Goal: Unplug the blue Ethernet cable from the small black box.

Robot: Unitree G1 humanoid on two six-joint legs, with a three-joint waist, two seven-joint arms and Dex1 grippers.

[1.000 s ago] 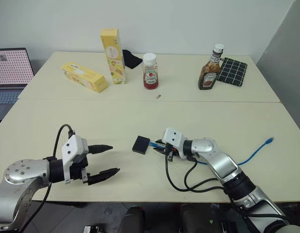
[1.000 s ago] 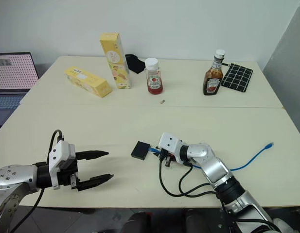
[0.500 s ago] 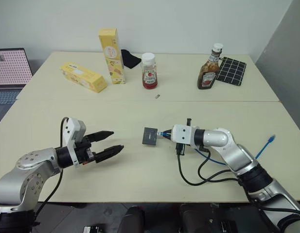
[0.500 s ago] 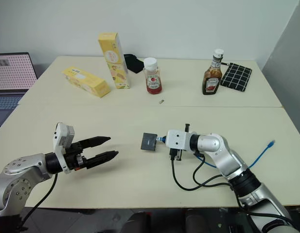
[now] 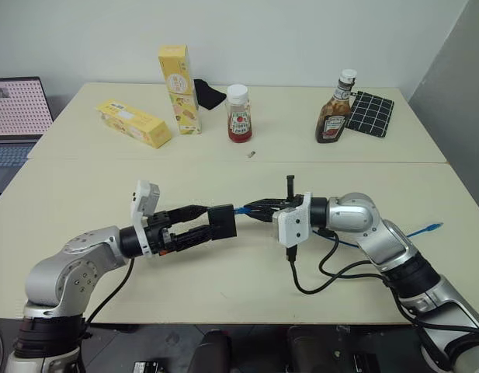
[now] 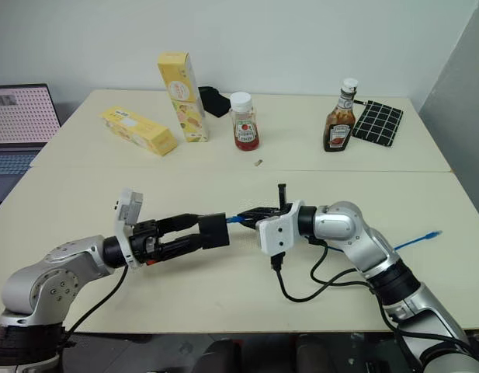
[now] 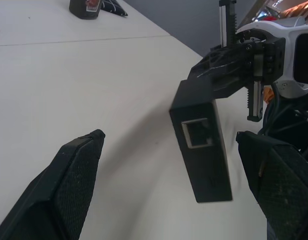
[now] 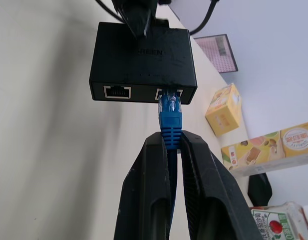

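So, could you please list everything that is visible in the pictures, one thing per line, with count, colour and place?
small black box: one, black, lifted above the near table, between the two grippers
blue Ethernet cable: one, blue, plugged into the box, far end on the table by the right edge
cartons: two, yellow, far left; one upright, one lying
red-labelled bottle: one, white cap, far centre
sauce bottle: one, brown, far right
grid cloth: one, black and white, beside the sauce bottle
black cloth: one, behind the upright carton
laptop: one, left edge
left gripper: jaws open around the box
right gripper: jaws shut on the cable
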